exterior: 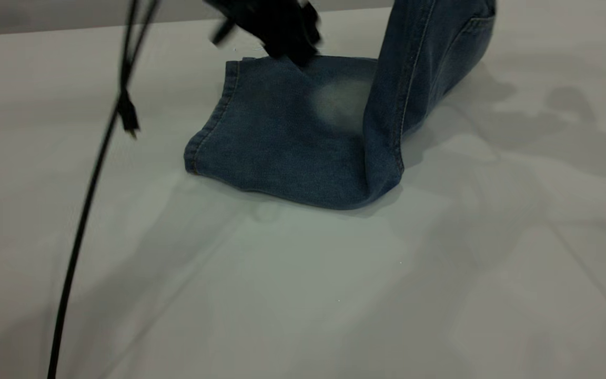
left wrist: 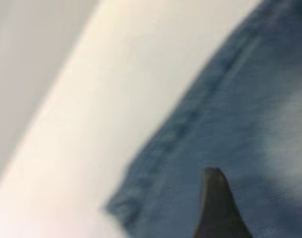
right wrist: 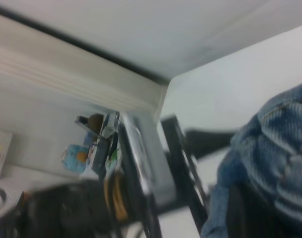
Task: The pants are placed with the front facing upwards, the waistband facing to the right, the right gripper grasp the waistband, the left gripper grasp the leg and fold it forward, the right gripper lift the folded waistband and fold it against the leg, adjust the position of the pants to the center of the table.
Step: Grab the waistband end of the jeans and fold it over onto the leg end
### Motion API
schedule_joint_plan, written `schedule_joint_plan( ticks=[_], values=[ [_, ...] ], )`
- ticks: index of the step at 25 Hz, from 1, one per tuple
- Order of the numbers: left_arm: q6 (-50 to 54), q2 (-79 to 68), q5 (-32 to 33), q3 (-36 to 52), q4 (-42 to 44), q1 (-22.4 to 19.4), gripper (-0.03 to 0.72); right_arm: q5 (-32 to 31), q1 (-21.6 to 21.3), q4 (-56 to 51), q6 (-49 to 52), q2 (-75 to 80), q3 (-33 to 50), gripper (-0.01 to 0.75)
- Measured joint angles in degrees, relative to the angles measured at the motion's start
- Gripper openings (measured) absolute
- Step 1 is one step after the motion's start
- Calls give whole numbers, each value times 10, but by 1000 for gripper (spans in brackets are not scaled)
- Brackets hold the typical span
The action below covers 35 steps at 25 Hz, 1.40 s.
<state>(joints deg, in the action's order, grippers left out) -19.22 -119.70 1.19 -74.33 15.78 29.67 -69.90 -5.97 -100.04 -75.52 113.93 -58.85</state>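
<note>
Pants (exterior: 287,142) near the table's (exterior: 303,295) far middle, already folded lengthwise, legs stacked flat with hems to the left and a pale knee patch facing up. Upper part hoisted off the right side, rising out of the exterior view's top edge, back pocket visible. Right gripper out of that view; in the right wrist view, gathered denim of the waistband (right wrist: 279,144) sits close against the camera, so probably clamped on it, though jaws not clearly shown. Left gripper (exterior: 282,31) low over the legs' far edge near the hem, maybe touching cloth; fingers are partly apart. First fold judged done, second fold midway. Left to do: laying waistband over the legs, then centring.
</note>
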Motion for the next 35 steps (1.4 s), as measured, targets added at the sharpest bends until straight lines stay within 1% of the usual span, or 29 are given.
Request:
schedule_joint_plan(
  ticks=[7, 9, 10, 12, 15, 19, 22, 24, 26, 29, 35],
  values=[
    [-3, 83, 1, -1, 10, -90, 388, -1, 73, 0, -15, 0, 0, 81],
    [-3, 109, -1, -1, 10, -114, 388, 8, 97, 0, -27, 0, 0, 81],
    [-3, 124, -2, -1, 10, -126, 388, 19, 110, 2, -36, 0, -3, 81],
    [-3, 151, -2, -1, 10, -148, 388, 64, 136, 0, -49, 0, -4, 81],
    [-3, 189, -1, -1, 9, -170, 388, 125, 171, 0, -71, 1, -5, 81],
    [1, 230, 3, -1, 8, -176, 388, 210, 215, 0, -90, 2, -16, 81],
    [1, 245, 7, -1, 8, -176, 388, 269, 236, -1, -90, 15, -39, 81],
    [1, 246, 14, -1, 8, -176, 388, 292, 244, -1, -85, 28, -61, 81],
    [0, 245, 19, -1, 8, -175, 388, 298, 249, -2, -74, 44, -79, 81],
    [2, 245, 17, -1, 7, -175, 388, 288, 256, -2, -57, 71, -96, 81],
    [4, 245, 20, -1, 6, -175, 388, 271, 267, 1, -56, 115, -109, 81]
  ],
)
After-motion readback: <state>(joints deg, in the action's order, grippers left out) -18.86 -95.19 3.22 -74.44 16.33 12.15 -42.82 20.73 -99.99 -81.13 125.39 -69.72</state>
